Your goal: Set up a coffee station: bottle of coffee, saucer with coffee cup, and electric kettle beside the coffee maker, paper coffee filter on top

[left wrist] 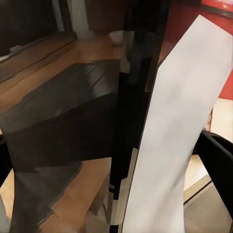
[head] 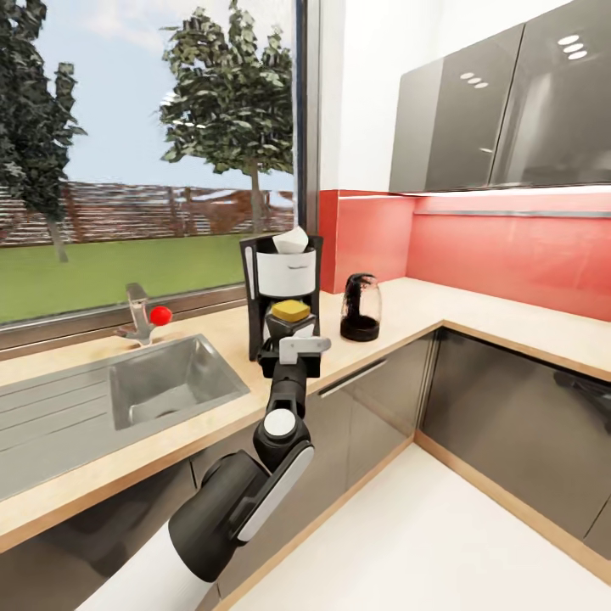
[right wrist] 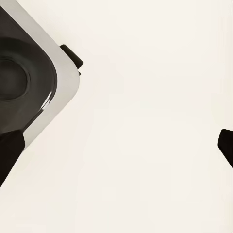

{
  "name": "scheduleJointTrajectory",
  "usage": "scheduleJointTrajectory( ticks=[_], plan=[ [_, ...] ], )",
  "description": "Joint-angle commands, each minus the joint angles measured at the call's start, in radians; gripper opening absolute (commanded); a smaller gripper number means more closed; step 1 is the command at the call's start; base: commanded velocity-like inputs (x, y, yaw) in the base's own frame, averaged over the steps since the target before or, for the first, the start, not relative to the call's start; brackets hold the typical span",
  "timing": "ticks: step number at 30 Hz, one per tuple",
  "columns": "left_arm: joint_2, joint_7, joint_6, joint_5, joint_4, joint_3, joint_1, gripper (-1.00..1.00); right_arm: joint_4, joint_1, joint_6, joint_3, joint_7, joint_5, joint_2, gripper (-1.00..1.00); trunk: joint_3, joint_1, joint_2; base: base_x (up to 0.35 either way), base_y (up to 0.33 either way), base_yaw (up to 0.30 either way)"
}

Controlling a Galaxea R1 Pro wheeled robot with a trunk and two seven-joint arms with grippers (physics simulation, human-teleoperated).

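The coffee maker (head: 284,284) stands on the kitchen countertop (head: 475,318) by the window, with the white paper coffee filter (head: 291,240) on its top. My left gripper (head: 294,338) is shut on the bottle of coffee (head: 290,312), whose yellow lid shows just in front of the machine's lower part, a little above the worktop. In the left wrist view the dark jar's white label (left wrist: 179,126) sits tilted between the fingers (left wrist: 218,160). The electric kettle (head: 361,307) stands to the right of the coffee maker. My right gripper (right wrist: 119,150) is open over pale floor.
A grey inset sink (head: 170,382) with a faucet and red knob (head: 159,316) lies left of the coffee maker. Dark cabinet fronts (head: 501,424) run below the L-shaped worktop, wall cabinets (head: 509,110) hang above. A corner of the robot's base (right wrist: 34,82) appears in the right wrist view.
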Motion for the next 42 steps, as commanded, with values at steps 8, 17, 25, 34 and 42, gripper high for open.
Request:
scheduleJointTrajectory(
  ticks=[8, 17, 25, 34, 42],
  plan=[
    [0.001, 0.007, 0.004, 0.004, 0.019, 0.0, -0.001, -1.0, 0.001, -0.001, -0.003, -0.008, -0.001, 0.011, 0.0, 1.0, -0.001, 0.0, -0.001, 0.052, -0.007, 0.0],
    [0.002, 0.007, 0.003, 0.003, 0.028, 0.002, -0.001, -1.0, 0.001, -0.001, -0.003, -0.008, -0.001, 0.011, 0.0, 1.0, -0.001, 0.0, -0.001, 0.02, 0.0, 0.0],
    [0.003, 0.007, -0.027, 0.001, 0.087, 0.005, -0.001, -1.0, 0.001, -0.001, -0.003, -0.008, -0.001, 0.011, 0.0, 1.0, -0.001, 0.0, -0.001, 0.001, 0.0, 0.0],
    [0.004, 0.006, -0.057, 0.001, 0.123, 0.01, -0.001, -1.0, 0.001, -0.001, -0.003, -0.008, -0.001, 0.011, 0.0, 1.0, -0.001, 0.0, -0.001, 0.0, 0.0, 0.0],
    [0.003, 0.006, -0.058, 0.002, 0.124, 0.009, -0.001, -1.0, 0.001, -0.001, -0.003, -0.008, -0.001, 0.011, 0.0, 1.0, -0.02, 0.023, -0.043, 0.0, 0.0, 0.0]
  ],
)
